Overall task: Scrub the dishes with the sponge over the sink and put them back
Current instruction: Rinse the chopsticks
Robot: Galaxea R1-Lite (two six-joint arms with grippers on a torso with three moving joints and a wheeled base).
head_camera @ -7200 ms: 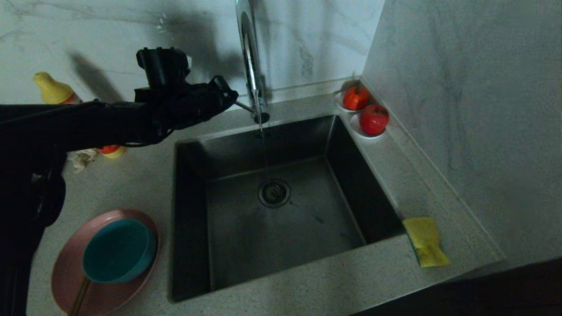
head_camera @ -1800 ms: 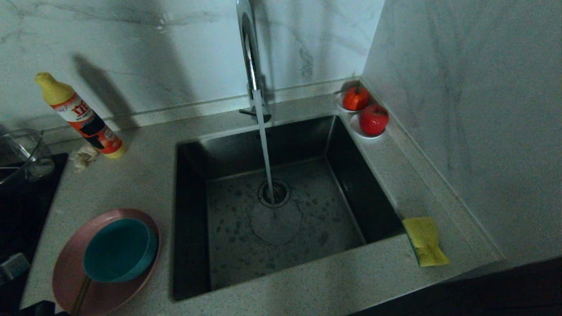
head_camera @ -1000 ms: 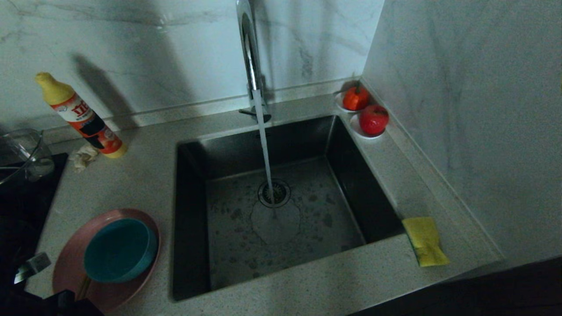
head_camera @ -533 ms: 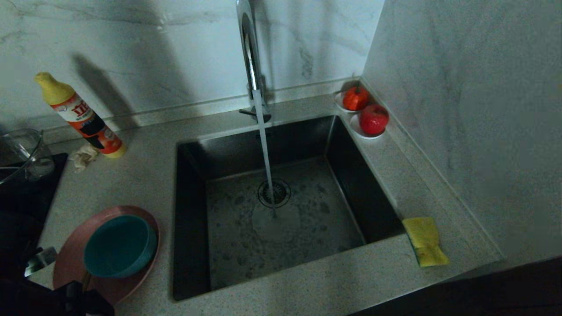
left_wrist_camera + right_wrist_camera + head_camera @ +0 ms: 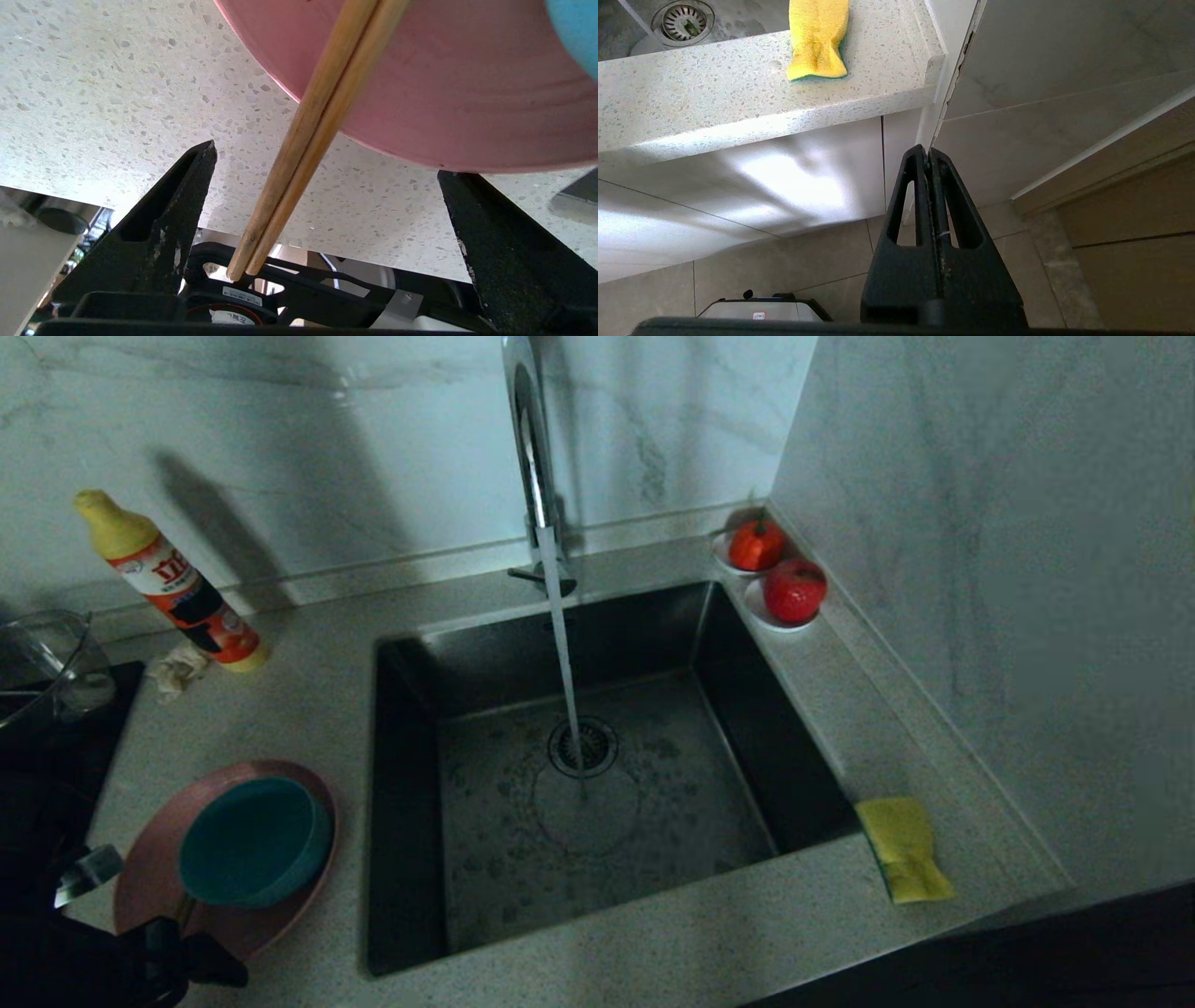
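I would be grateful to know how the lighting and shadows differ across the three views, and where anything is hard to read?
Head view: dim, with the detergent bottle casting a long shadow on the wall, and the left gripper lost in darkness. Left wrist view: bright, with the chopsticks and pink plate clear. Right wrist view: well lit, the sponge crisp, with a glare patch on the cabinet front.

detergent bottle (image 5: 173,588), glass container (image 5: 42,663), red fruit (image 5: 794,590)

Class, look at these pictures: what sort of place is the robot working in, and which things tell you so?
Most likely a home kitchen: a deep steel sink with its faucet running, a speckled stone countertop, and a pink plate holding a teal bowl.
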